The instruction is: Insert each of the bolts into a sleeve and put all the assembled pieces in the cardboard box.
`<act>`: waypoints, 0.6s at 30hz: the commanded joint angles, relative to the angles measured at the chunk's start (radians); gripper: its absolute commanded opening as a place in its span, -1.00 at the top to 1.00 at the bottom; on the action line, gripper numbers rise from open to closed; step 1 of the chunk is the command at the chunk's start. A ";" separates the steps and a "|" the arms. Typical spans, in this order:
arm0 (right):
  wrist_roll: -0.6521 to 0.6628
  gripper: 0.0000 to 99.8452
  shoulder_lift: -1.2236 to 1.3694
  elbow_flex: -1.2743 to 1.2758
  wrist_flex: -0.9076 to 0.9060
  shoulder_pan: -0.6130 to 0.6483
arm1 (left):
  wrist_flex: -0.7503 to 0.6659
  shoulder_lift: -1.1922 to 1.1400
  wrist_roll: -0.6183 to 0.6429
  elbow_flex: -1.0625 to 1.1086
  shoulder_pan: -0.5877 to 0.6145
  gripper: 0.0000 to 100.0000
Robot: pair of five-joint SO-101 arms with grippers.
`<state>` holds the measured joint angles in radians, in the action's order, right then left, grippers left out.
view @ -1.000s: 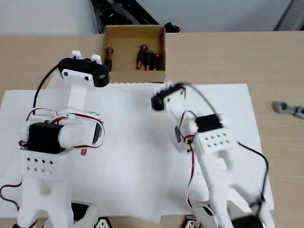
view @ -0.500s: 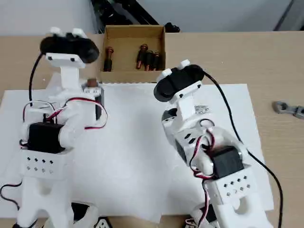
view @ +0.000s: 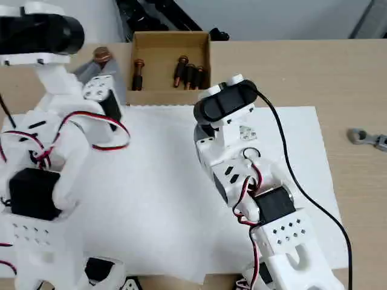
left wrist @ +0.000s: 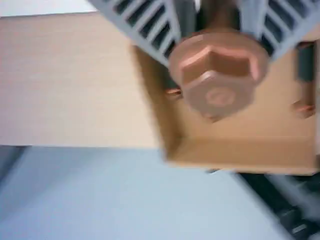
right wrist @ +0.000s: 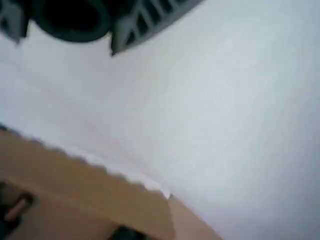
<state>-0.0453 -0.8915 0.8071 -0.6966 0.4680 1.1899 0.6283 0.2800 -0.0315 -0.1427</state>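
Note:
My left gripper (view: 97, 65) is shut on a copper bolt (view: 101, 54) in its sleeve, held in the air just left of the cardboard box (view: 171, 41). In the left wrist view the bolt's hexagonal head (left wrist: 217, 70) sits between the grey fingers (left wrist: 145, 25), with the box's corner (left wrist: 170, 135) behind it. Several assembled pieces lie in the box: one at the left (view: 139, 72), three together at the right (view: 189, 75). My right gripper (view: 213, 124) hangs over the white paper in front of the box. The right wrist view shows the box wall (right wrist: 100, 195) and parts of pieces inside.
A white paper sheet (view: 157, 181) covers the table's middle. A metal wrench (view: 366, 138) lies on the bare wood at the far right. Black equipment (view: 151, 15) stands behind the box.
My left arm has risen from the paper and carried the bolt back and left, up beside the box. The right arm folded back from its stretched pose and now stays near the box's front.

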 commanded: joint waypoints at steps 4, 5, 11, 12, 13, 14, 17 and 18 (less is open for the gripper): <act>-0.014 0.99 -0.140 0.075 0.131 0.070 | -0.040 0.009 0.005 -0.048 -0.132 0.99; -0.014 0.99 -0.170 0.095 0.139 0.091 | -0.040 0.009 0.005 -0.048 -0.140 0.99; -0.014 0.99 -0.367 0.215 0.139 0.145 | -0.037 0.009 0.011 -0.097 -0.144 0.99; -0.015 0.99 -0.397 0.236 0.140 0.145 | -0.037 0.009 0.025 -0.108 -0.150 0.99; -0.028 0.99 -0.426 0.255 0.140 0.145 | -0.035 0.009 0.049 -0.114 -0.164 0.99; -0.051 0.99 -0.452 0.272 0.140 0.150 | -0.035 0.009 0.074 -0.113 -0.178 0.99; -0.133 0.99 -0.503 0.295 0.140 0.150 | -0.055 0.003 0.126 -0.114 -0.206 0.99; -0.153 0.99 -0.510 0.296 0.140 0.150 | -0.066 0.000 0.130 -0.113 -0.210 0.99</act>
<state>-0.1404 -1.3548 1.1109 -0.5831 0.6107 1.1761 0.6283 0.3813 -0.1036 -0.3360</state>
